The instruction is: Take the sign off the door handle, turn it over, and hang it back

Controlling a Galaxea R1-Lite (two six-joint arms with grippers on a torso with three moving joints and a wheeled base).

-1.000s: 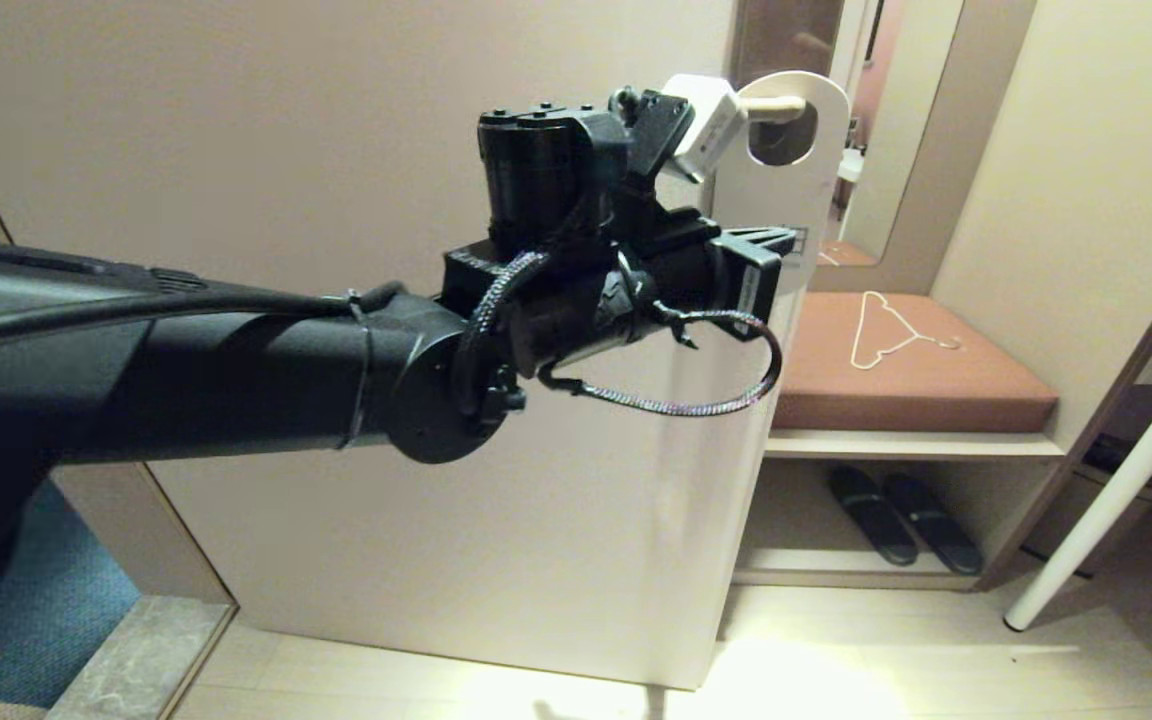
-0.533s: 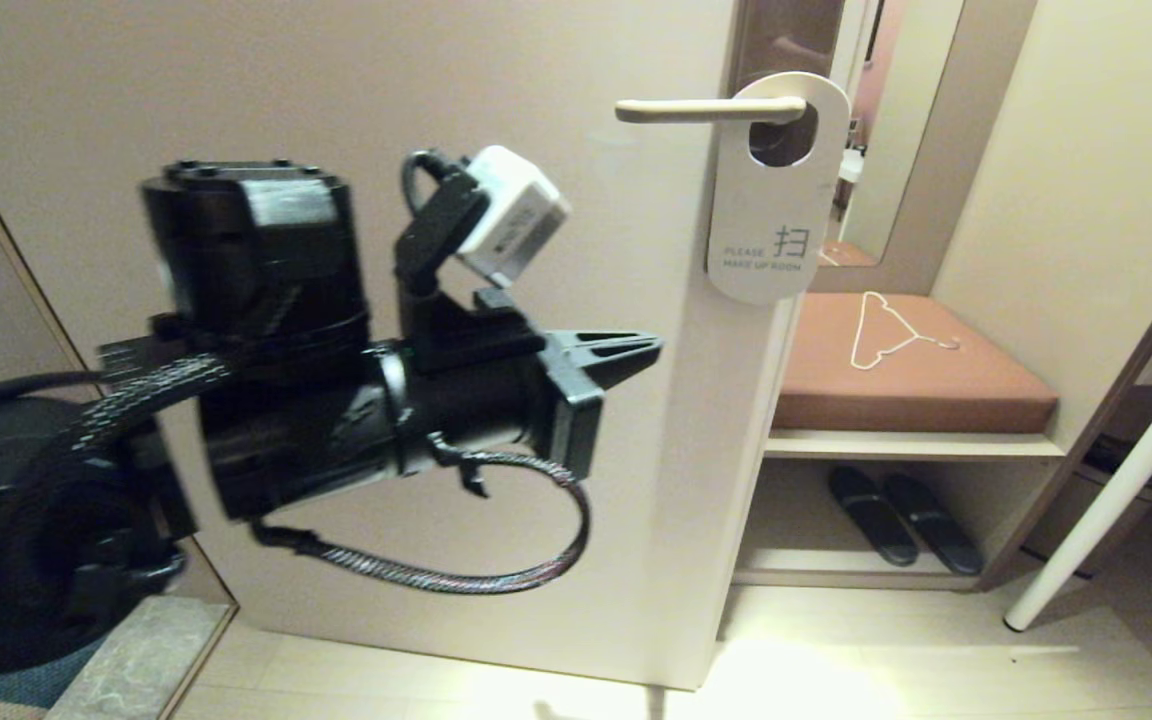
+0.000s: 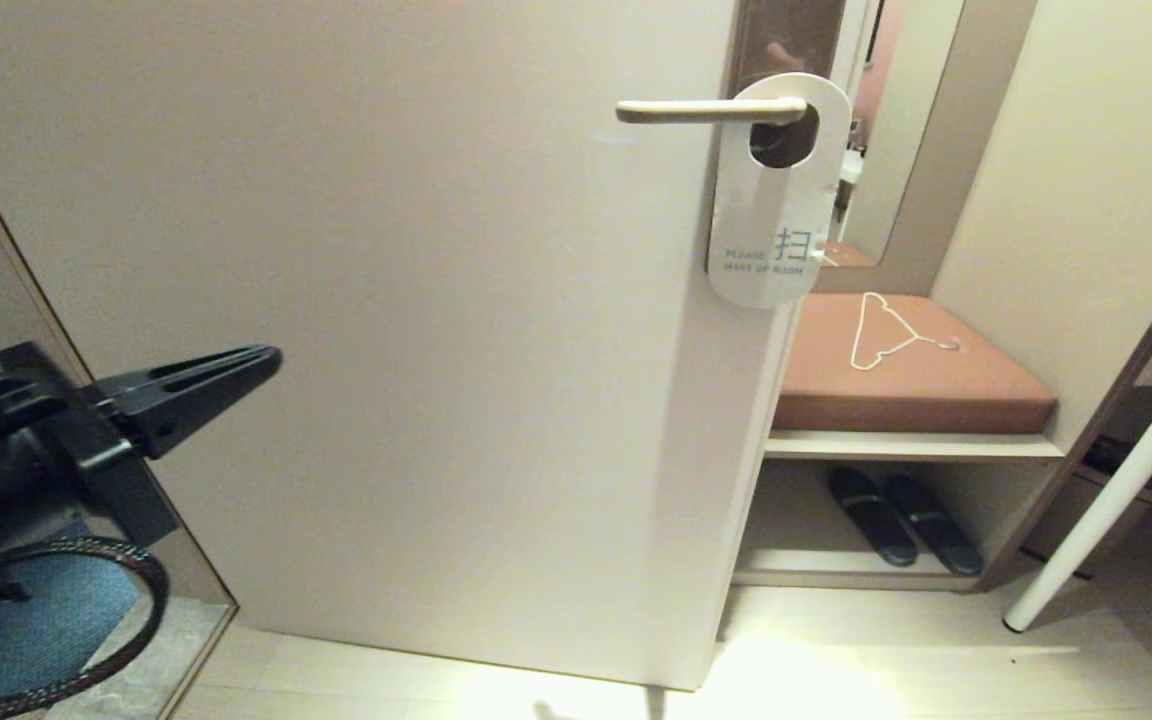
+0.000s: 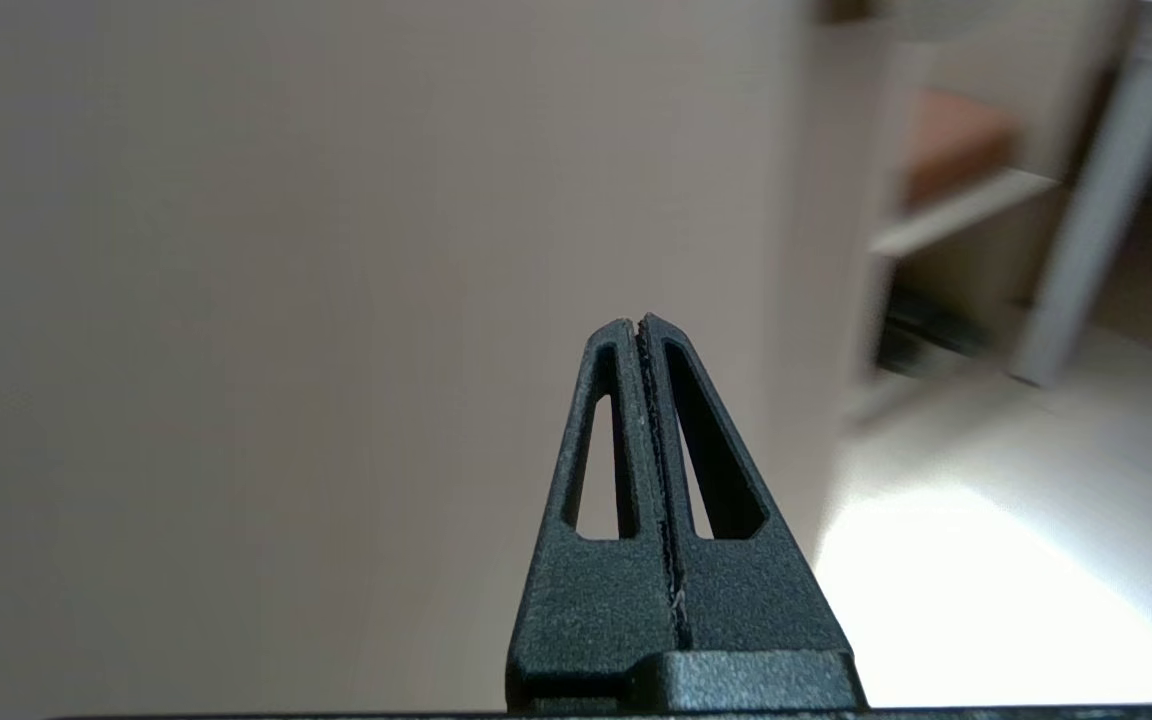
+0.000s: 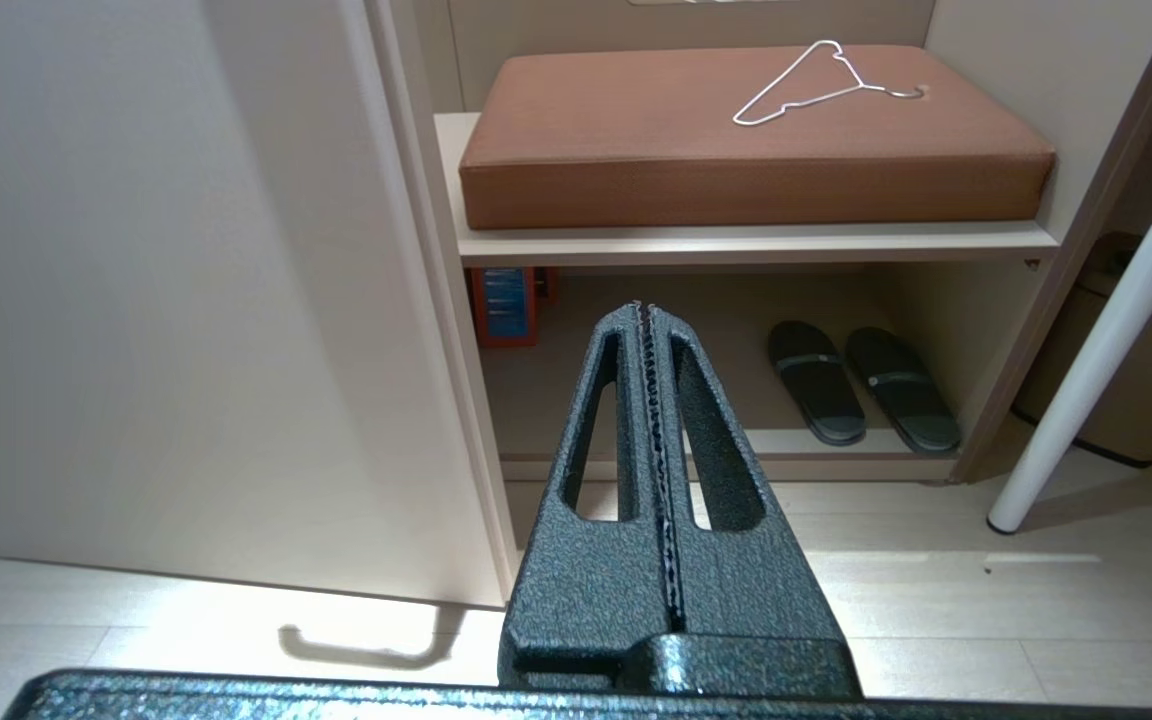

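Left claw (image 3: 271,355) (pressed together, empty) sits well apart from the sign (image 3: 774,200) on the door handle (image 3: 706,110).

L gripper (image 3: 271,355) sat low at left edge of head view, fingers pressed together, pointing right & slightly up, holding nothing. R gripper (image 5: 643,310) also closed & empty, seen only in its wrist view.

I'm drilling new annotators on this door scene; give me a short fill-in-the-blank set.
1. The sign hangs on the door handle with its ___ side facing out.
2. The left gripper fingers are ___.
3. The wire hanger lies on the brown ___.
4. On the shelf beneath sits a pair of ___.

Missing words: white; shut; cushion; slippers
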